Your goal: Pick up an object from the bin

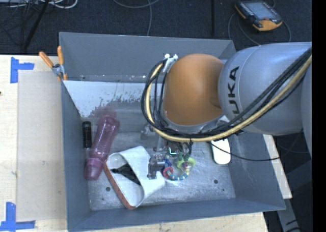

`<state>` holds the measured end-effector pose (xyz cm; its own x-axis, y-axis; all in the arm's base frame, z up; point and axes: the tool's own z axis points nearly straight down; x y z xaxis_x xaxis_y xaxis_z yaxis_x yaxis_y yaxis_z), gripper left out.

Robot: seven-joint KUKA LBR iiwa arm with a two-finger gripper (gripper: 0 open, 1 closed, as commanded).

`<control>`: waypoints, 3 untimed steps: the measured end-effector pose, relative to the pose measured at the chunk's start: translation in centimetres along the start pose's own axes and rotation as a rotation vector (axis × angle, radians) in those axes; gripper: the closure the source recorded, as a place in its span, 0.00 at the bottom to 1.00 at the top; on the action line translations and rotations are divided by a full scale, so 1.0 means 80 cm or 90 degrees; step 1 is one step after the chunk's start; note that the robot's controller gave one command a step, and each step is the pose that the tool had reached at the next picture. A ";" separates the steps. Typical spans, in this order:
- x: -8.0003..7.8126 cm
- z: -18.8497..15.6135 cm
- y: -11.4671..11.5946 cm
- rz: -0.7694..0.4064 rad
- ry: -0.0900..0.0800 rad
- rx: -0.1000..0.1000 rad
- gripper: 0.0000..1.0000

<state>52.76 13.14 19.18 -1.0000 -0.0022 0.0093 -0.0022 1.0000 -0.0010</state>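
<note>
Gripper (165,164) sits low on the bin (76,185) floor, lower centre of frame, right at a small multicolour toy (181,170) with green, blue and red bits. The toy touches or nearly touches the white shoe (137,161) to its left, so it's a tight spot. The toy is the likely target, judging by position. Jaw state: cannot tell, tip cluttered. Purple bottle (102,144) and black cylinder (87,134) lie side by side at left, and a white oval piece (221,152) is at right.

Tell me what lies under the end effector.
A small colourful thing with a blue ring and green bits, beside the white shoe. The end effector covers its left part.
</note>
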 end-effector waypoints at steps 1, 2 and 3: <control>-0.002 -0.005 -0.001 0.002 -0.005 -0.001 0.00; 0.024 0.050 0.000 -0.025 -0.009 -0.001 0.00; -0.005 0.098 0.023 -0.115 -0.003 0.001 0.00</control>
<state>53.10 14.99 11.35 -0.9832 -0.1825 0.0051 -0.1825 0.9832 -0.0006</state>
